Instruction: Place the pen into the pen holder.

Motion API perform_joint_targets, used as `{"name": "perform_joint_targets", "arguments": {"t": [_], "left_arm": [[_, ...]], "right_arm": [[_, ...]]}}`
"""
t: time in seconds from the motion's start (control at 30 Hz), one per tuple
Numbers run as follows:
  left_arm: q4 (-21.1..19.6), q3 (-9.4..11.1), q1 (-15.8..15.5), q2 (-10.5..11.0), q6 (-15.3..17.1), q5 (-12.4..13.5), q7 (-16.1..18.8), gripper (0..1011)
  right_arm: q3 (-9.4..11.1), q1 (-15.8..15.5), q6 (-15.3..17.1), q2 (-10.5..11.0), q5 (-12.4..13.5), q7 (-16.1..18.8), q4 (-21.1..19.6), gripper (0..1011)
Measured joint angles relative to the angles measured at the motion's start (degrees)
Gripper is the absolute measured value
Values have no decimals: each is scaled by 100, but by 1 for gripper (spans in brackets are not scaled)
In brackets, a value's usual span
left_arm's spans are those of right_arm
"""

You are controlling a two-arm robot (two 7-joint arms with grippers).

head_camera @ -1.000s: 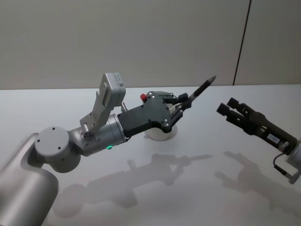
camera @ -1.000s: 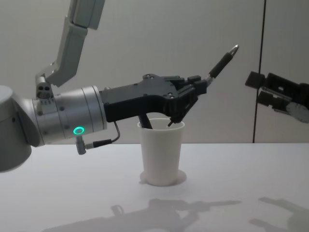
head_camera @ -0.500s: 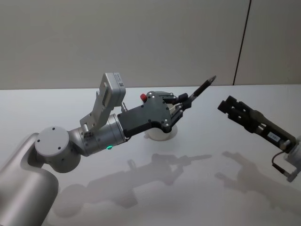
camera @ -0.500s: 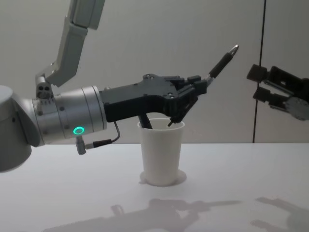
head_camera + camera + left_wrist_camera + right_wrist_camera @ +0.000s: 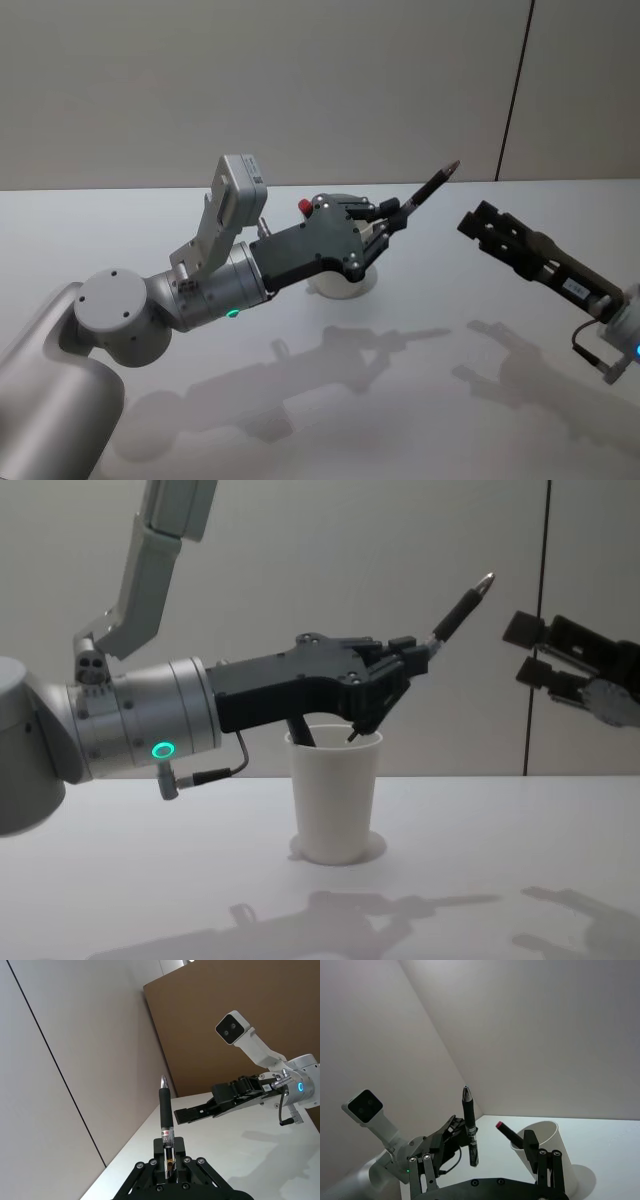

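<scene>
The left gripper (image 5: 420, 652) is clamped on the black pen (image 5: 460, 610) around its lower barrel, the fingers pinched tight on either side of it as the left wrist view shows (image 5: 170, 1160). From that grip the pen's long axis slants up and outward, away from the left arm and toward the robot's right, and it ends in a silvery tip at the high end. The tail end runs down and back through the fingers. In the chest view it seems to finish right at the rim below, though the gripper body hides most of that stretch.

Beyond the left gripper stands the pen holder (image 5: 335, 800), a white paper cup upright on the white table (image 5: 450, 400). Its mouth is beyond the fingers. A red-ended pen (image 5: 506, 1132) already leans inside it.

So the holder lies beyond the tool, and the pen is tilted well off vertical. In my judgement the coming move turns on swinging that axis upright over the mouth before letting go.

Farther out, beyond the pen's tip and well apart from it, hangs the right gripper (image 5: 525, 648). Its fingers are spread and aimed back toward the pen. The left arm is plainly the nearer, since it has the pen in hand.
</scene>
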Motion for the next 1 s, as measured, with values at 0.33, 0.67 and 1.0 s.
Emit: {"name": "perform_joint_targets", "arguments": {"t": [0.33,0.67,1.0], "left_arm": [[0,0,0,0,0,0,0,120],[0,0,0,0,0,0,0,120],[0,0,0,0,0,0,0,120]], "right_arm": [[-74,0,-209,-5,-32,-38,-8,1002],[-137,18,-371,-12,-15,-31,-10,1002],[-205,97,-486,-38,-40,-142,15,1002]]}}
